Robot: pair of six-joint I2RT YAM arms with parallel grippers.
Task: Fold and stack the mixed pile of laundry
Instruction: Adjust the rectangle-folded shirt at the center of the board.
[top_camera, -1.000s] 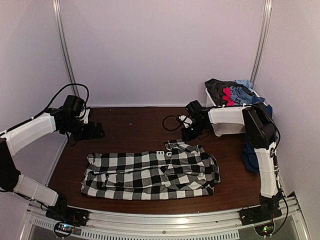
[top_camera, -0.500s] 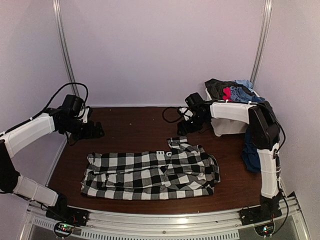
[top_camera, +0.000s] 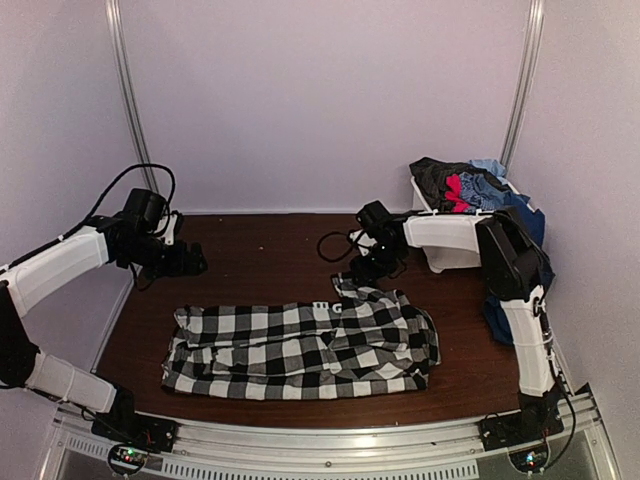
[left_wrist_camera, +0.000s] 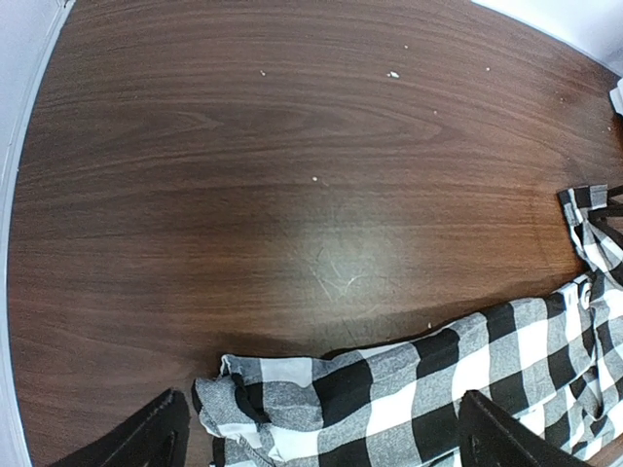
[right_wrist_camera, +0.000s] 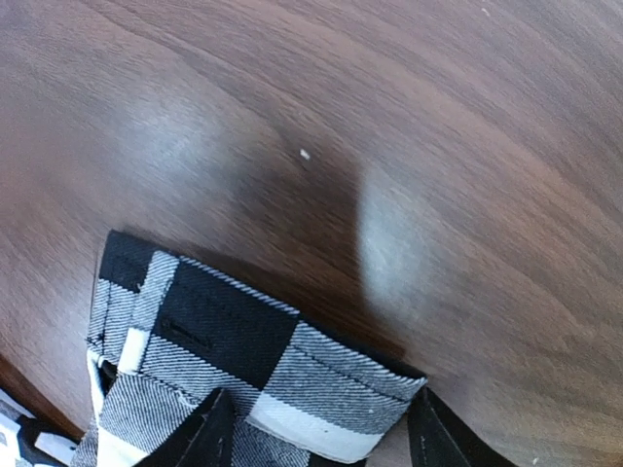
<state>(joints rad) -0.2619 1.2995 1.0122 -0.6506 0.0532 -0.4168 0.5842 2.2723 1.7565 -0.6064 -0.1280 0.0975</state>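
- Top external view: 1 checked shirt [top_camera: 300, 350] lies flat as a wide band on the near half of the table [top_camera: 270, 245]. A cuff [top_camera: 350, 290] sticks out at its far right corner. The shirt looks partly folded, not yet a compact packet, and no stack is begun.
- Same view: the rest of the pile [top_camera: 465, 185] sits heaped in the bin [top_camera: 421, 197] at the far right, with red, blue and dark grey items on top. A navy piece [top_camera: 500, 310] hangs down on the bin's near right side. All of that is left to do, so the task seems early.
- Same view: the left gripper [top_camera: 190, 262] hovers over bare table on the far left side of the shirt, and the right gripper [top_camera: 365, 270] hangs low over the cuff. The right arm [top_camera: 450, 228] reaches across in front of the bin, and a loose cable [top_camera: 335, 245] loops just beside its wrist.
- Left wrist view: the left gripper [left_wrist_camera: 326, 428] has its 2 fingers spread wide and holds nothing. The shirt's left end lies below them, slightly rumpled. Beyond it is bare wood with a few pale specks [left_wrist_camera: 391, 74].
- Right wrist view: the right gripper [right_wrist_camera: 319, 418] has its fingers apart on either side of the cuff, which lies flat on the wood and is not pinched. Nothing blocks it.
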